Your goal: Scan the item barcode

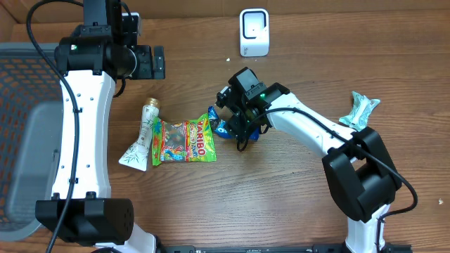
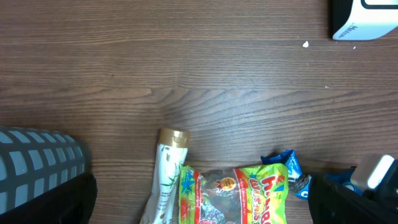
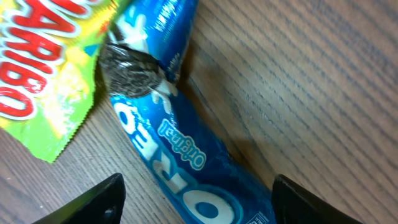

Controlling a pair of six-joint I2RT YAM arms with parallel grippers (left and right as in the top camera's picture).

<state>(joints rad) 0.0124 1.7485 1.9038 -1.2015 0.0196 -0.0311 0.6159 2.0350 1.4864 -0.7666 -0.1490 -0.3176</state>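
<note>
1. The right gripper is low over the table, just right of centre. Its jaws are well apart, one finger on each side of a blue Oreo pack.
2. The Oreo pack lies flat on the wood between those fingers. There is a clear gap at one finger, and the other is close beside the wrapper. I see no clamp on the pack and it is not lifted.
3. One end of the Oreo pack meets the edge of a yellow-green Haribo bag. I cannot tell whether it overlaps the bag or only touches it.
4. A white tube with a gold cap lies just left of the Haribo bag, touching it.
5. The white scanner stands at the far edge of the table, well apart from the Oreo pack.
6. The left gripper hangs above bare wood on the far left side. Its jaws are spread fully and it holds nothing.
7. A grey mesh basket sits at the left edge.
8. A teal wrapped item lies alone on the right.
</note>
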